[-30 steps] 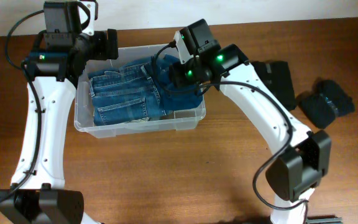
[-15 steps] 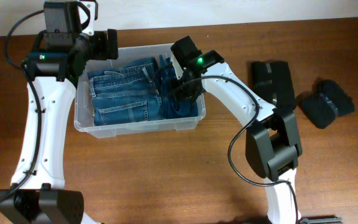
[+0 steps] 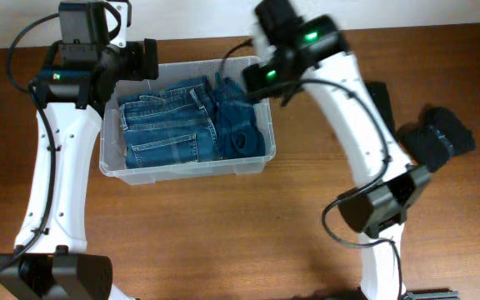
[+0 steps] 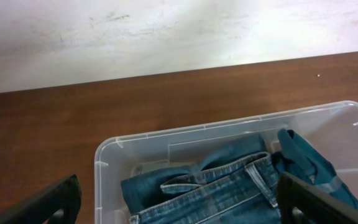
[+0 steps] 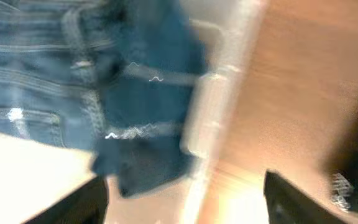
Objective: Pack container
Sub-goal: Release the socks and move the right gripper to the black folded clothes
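The container [image 3: 186,171] is a clear plastic bin on the table, holding folded blue jeans [image 3: 169,125] and a dark blue garment [image 3: 242,135] at its right end. My left gripper [image 3: 144,60] hovers open over the bin's back left corner. In the left wrist view it [image 4: 179,202] is wide open above the bin rim [image 4: 229,123] and the jeans [image 4: 229,186]. My right gripper [image 3: 257,81] is above the bin's back right corner. The blurred right wrist view shows it [image 5: 185,205] open and empty over the bin's rim [image 5: 222,93], with the dark garment [image 5: 160,81] below.
Dark folded clothes [image 3: 383,100] lie on the table right of the bin, partly behind my right arm. A second dark bundle [image 3: 436,137] lies further right. A pale wall runs along the table's back edge.
My right gripper has lifted out of the bin's right end and moved back and up, leaving the dark blue garment inside. The left arm has not moved.
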Robot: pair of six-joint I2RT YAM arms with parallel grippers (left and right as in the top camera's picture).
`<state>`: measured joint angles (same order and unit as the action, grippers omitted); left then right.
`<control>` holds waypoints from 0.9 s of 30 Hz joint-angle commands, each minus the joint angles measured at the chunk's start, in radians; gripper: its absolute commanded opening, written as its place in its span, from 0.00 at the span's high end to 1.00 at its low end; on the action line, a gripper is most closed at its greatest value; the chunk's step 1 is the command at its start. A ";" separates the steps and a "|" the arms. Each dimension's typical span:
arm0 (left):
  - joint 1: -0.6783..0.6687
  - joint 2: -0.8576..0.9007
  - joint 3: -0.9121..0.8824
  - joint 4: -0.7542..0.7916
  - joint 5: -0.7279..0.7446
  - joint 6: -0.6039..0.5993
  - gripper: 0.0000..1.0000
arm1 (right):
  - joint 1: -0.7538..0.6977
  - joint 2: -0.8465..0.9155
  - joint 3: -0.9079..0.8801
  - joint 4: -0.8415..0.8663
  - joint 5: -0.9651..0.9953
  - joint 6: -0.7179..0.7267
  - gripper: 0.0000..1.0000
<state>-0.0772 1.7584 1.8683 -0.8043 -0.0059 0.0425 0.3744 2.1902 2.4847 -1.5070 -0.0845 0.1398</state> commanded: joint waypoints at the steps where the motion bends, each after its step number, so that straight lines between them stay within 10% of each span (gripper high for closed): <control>1: 0.003 -0.006 0.018 0.002 -0.029 0.016 0.01 | -0.166 -0.013 0.025 -0.079 0.076 0.011 0.21; 9: 0.003 -0.006 0.018 0.002 -0.029 0.016 0.01 | -0.560 -0.004 0.011 -0.142 -0.001 0.085 0.15; 14: 0.003 -0.006 0.018 0.003 -0.028 0.016 0.01 | -0.689 -0.003 -0.083 -0.108 -0.060 -0.103 0.12; 27: 0.003 -0.006 0.018 0.008 -0.029 0.016 0.01 | -0.730 0.000 -0.603 0.312 -0.201 -0.418 0.10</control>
<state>-0.0772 1.7584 1.8687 -0.8021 -0.0273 0.0425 -0.3519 2.1914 1.9419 -1.2499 -0.2352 -0.1932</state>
